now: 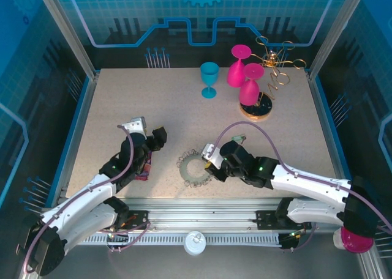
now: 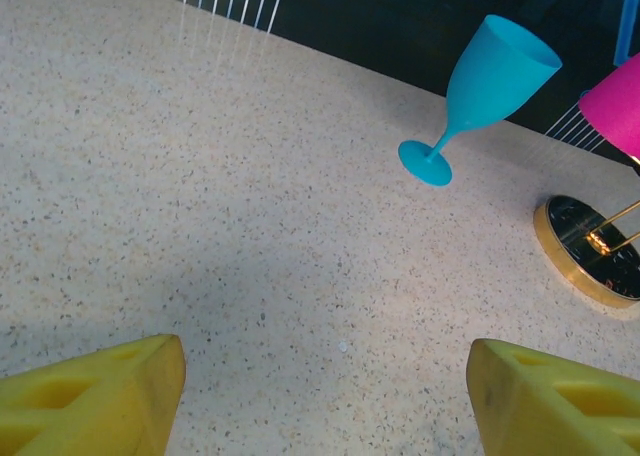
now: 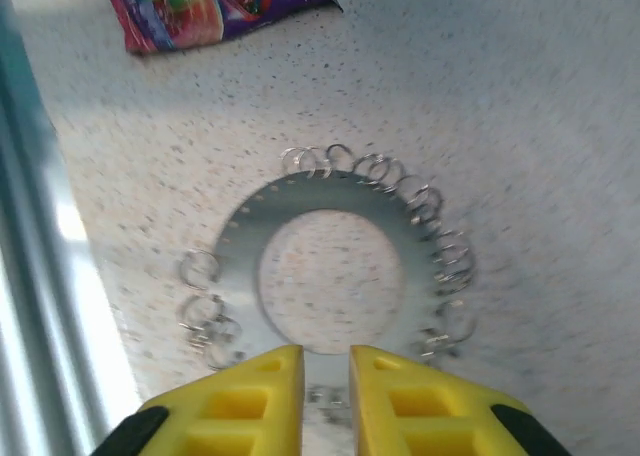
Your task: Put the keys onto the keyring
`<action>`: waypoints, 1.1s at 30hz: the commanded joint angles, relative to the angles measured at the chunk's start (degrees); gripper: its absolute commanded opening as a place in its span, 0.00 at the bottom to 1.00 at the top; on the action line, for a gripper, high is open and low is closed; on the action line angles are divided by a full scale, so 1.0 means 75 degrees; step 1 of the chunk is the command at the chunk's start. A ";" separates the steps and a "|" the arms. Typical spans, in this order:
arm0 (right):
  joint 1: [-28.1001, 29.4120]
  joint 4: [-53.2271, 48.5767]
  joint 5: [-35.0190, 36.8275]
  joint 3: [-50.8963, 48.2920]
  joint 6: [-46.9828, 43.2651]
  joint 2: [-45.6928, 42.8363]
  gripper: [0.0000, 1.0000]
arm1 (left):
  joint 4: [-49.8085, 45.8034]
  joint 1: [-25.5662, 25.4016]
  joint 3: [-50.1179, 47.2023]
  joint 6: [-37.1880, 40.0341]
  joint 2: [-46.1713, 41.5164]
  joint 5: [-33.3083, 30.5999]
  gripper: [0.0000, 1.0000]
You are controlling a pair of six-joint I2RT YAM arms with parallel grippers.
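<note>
K: Speckled beige table (image 1: 122, 107) inside a blue-lit enclosure, with both arms reaching in from the near edge. Layout?

M: By the far edge, right of middle, a blue goblet (image 1: 209, 78) stands upright. Toward the far right corner, two pink goblets (image 1: 236, 76) sit upside down at the gold wire stand (image 1: 274, 62). Toward the near edge, left of middle, a purple snack pouch (image 3: 210, 6) lies flat beside the left arm. None of these belongs to the job.

K: Grippers?

M: The left gripper (image 2: 325, 401) hovers over bare table on the near left side, jaws spread wide, nothing between them. The right gripper (image 3: 326, 391) hangs well above the keyring's right rim, jaws drawn to a narrow slit. Nothing can be made out in that slit.

K: Keyring?

M: The keyring (image 3: 330, 193) lies flat close to the near edge, about midway along it, between the two arms. Small wire loops (image 3: 440, 246) fringe its rim, bunched in two arcs.

K: Progress?

M: Judged at or near zero. Every loop that can be made out hangs bare, with no green or black key head among them. Where the keys lie cannot be told. Left to do, as it appears: fetch each key, pick a loop, thread both on.
</note>
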 commanded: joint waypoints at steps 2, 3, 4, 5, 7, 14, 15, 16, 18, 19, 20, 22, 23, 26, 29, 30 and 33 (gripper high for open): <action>0.0087 -0.1172 -0.0427 0.0561 0.3563 0.0562 0.20 | -0.0482 0.0088 0.0465 -0.0489 0.0180 0.0267 0.75; 0.0113 -0.1400 -0.0541 0.0715 0.3630 0.0776 0.21 | -0.0535 0.0089 0.0508 -0.0522 0.0219 0.0316 0.75; 0.0134 -0.1605 -0.0611 0.0855 0.3638 0.1004 0.21 | -0.0578 0.0091 0.0546 -0.0585 0.0268 0.0365 0.75; 0.0148 -0.1743 -0.0664 0.1026 0.3610 0.1301 0.21 | -0.0616 0.0101 0.0578 -0.0651 0.0311 0.0417 0.75; 0.0161 -0.1946 -0.0734 0.1370 0.3551 0.1769 0.21 | -0.0708 0.0119 0.0637 -0.0747 0.0361 0.0517 0.75; 0.0160 -0.2709 -0.0882 0.2538 0.3533 0.3265 0.20 | -0.1121 0.0150 0.0798 -0.0884 0.0252 0.0690 0.75; 0.0162 -0.2796 -0.0812 0.2619 0.3568 0.3383 0.20 | -0.1133 0.0154 0.0786 -0.0900 0.0230 0.0716 0.75; 0.0156 -0.2911 -0.0748 0.2706 0.3595 0.3510 0.20 | -0.1140 0.0157 0.0774 -0.0917 0.0199 0.0720 0.75; 0.0162 -0.3098 -0.0625 0.2842 0.3608 0.3717 0.20 | -0.1159 0.0160 0.0750 -0.0963 0.0157 0.0755 0.74; 0.0163 -0.3146 -0.0611 0.2883 0.3618 0.3793 0.20 | -0.1161 0.0158 0.0739 -0.0973 0.0142 0.0778 0.74; 0.0173 -0.3179 -0.0630 0.2927 0.3611 0.3870 0.20 | -0.1172 0.0161 0.0728 -0.0985 0.0127 0.0776 0.74; 0.0185 -0.3258 -0.0716 0.3008 0.3596 0.4010 0.21 | -0.1198 0.0166 0.0729 -0.0985 0.0086 0.0766 0.74; 0.0207 -0.3293 -0.0760 0.3036 0.3596 0.4079 0.20 | -0.1213 0.0160 0.0726 -0.0977 0.0073 0.0761 0.74; 0.0277 -0.3398 -0.0750 0.3103 0.3603 0.4281 0.21 | -0.1222 0.0165 0.0726 -0.0969 0.0029 0.0762 0.74; 0.0302 -0.3532 -0.0614 0.3175 0.3614 0.4447 0.22 | -0.1228 0.0166 0.0726 -0.0958 -0.0002 0.0761 0.74; 0.0324 -0.3595 -0.0541 0.3217 0.3620 0.4505 0.22 | -0.1235 0.0160 0.0726 -0.0950 -0.0017 0.0756 0.74; 0.0395 -0.3732 -0.0360 0.3307 0.3645 0.4611 0.23 | -0.1264 0.0160 0.0727 -0.0935 -0.0062 0.0740 0.74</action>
